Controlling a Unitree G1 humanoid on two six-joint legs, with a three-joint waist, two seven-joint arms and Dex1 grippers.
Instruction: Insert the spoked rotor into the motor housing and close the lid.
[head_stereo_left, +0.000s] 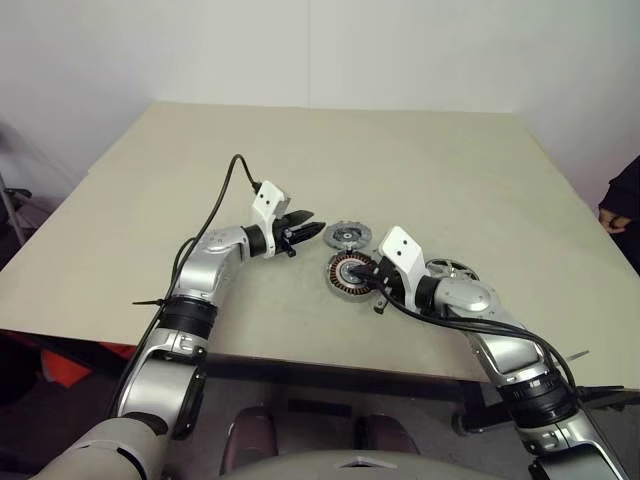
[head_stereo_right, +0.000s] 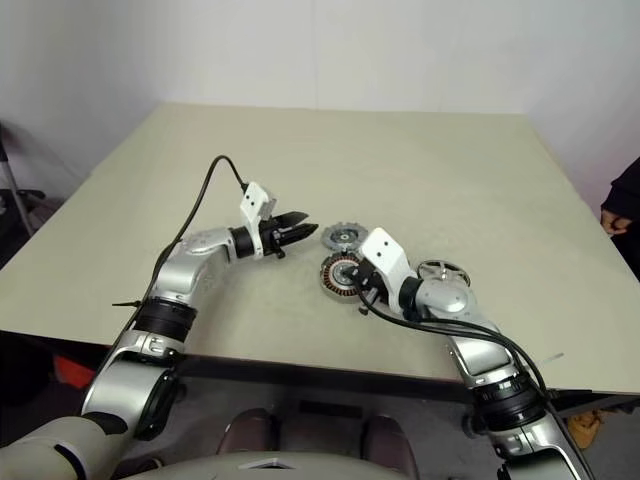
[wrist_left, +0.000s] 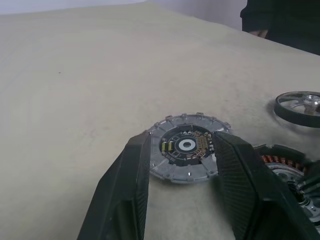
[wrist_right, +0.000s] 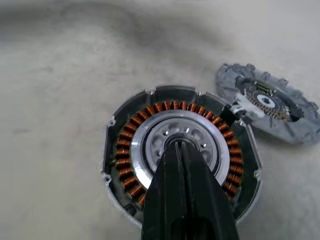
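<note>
The motor housing (wrist_right: 125, 150), a grey cup ringed with copper windings, lies open on the table. My right gripper (wrist_right: 179, 146) is shut, and its tips sit over the housing's silver centre with nothing held. The lid (wrist_left: 186, 147), a toothed grey disc, lies flat against the housing's far rim. Just to its left, my left gripper (head_stereo_left: 308, 232) is open, and in the left wrist view its fingers (wrist_left: 125, 190) frame the lid without gripping it. The spoked rotor (head_stereo_left: 450, 268), black-rimmed with silver spokes, rests on the table right of the housing, partly behind my right wrist.
The beige table (head_stereo_left: 330, 150) stretches wide behind the parts. A person's dark sleeve and hand (head_stereo_left: 620, 205) show at the table's right edge. A black cable (head_stereo_left: 215, 215) arcs over my left forearm. The table's near edge runs just below both arms.
</note>
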